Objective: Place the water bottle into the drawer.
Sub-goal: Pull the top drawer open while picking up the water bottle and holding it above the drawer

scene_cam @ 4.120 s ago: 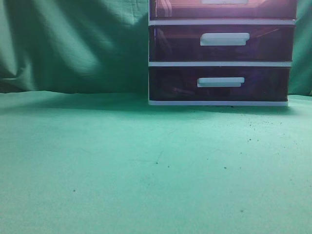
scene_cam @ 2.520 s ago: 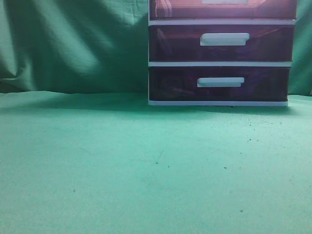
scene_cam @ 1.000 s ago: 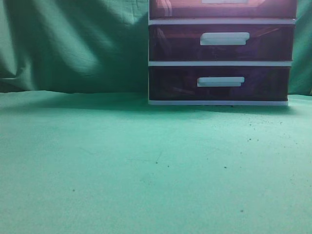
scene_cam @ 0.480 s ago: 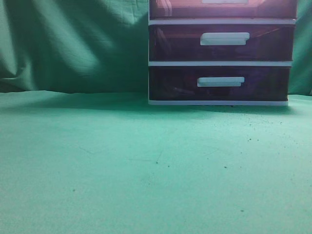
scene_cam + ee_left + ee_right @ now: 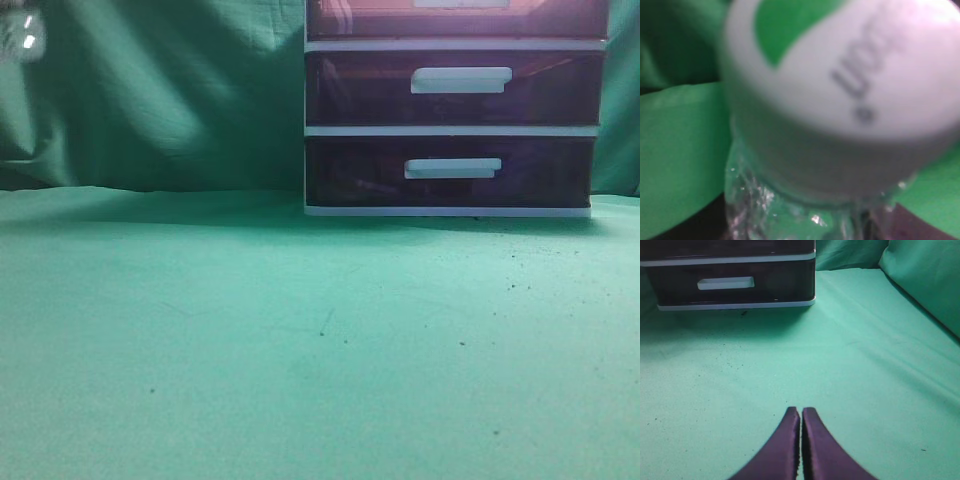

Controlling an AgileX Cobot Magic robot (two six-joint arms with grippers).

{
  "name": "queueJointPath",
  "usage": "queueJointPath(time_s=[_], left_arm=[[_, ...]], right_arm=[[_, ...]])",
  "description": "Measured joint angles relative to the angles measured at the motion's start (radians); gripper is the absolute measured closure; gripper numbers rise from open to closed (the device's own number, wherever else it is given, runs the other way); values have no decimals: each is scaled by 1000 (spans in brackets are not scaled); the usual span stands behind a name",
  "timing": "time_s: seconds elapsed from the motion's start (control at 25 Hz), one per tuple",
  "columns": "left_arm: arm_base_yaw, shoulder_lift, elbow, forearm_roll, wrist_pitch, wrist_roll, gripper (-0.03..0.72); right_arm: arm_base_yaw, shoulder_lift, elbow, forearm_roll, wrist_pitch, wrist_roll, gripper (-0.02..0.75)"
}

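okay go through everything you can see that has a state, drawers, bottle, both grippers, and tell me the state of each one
Top drawer: only its lower part is in frame, looks shut.
Middle drawer: shut.
Bottom drawer: shut.
Water bottle: cap on, filling the left wrist view; not in the drawer.
Left gripper: fingers only partly visible, cannot tell.
Right gripper: shut, empty, low over the green cloth.

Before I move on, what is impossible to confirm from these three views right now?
- Top drawer: cut off by the exterior view's upper edge; open or closed unknown.
- Left gripper: the water bottle cap fills the left wrist view, blurred; fingers only partly seen.
- Exterior view's top-left glint: too small and blurred to identify.
- Bottle's fill level: unseen.
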Motion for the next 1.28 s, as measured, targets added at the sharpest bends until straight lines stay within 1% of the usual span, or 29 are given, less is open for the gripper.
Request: queueJointPath(time_s=[0.16, 0.32, 0.4, 0.52, 0.64, 0.72, 0.84, 1.0, 1.16, 1.28], left_arm=[[-116, -105, -86, 0, 149, 0, 391], [-220, -152, -155, 0, 271, 0, 391], [-265, -159, -171, 0, 321, 0, 391], [-342, -167, -174, 0, 381, 0, 391], [-412, -168, -174, 0, 401, 0, 391], [-443, -168, -174, 0, 403, 0, 391], [-454, -168, -174, 0, 405, 0, 391], [-454, -168, -174, 0, 405, 0, 391], [-454, -168, -174, 0, 405, 0, 391], [-454, -168, -174, 0, 403, 0, 391]], right_arm=[[0, 0, 0, 0, 0, 0, 738], [0, 0, 0, 3, -23, 0, 738], [0, 0, 2, 21, -110, 12, 738], [0, 0, 2, 31, -320, 26, 738], [0, 0, 2, 32, -520, 26, 738], [0, 0, 2, 32, -592, 26, 738], [0, 0, -39, 32, -562, 26, 738], [0, 63, -175, 32, -452, 26, 738], [0, 237, -344, 32, -241, 21, 738], [0, 411, -473, 23, -108, -65, 738]])
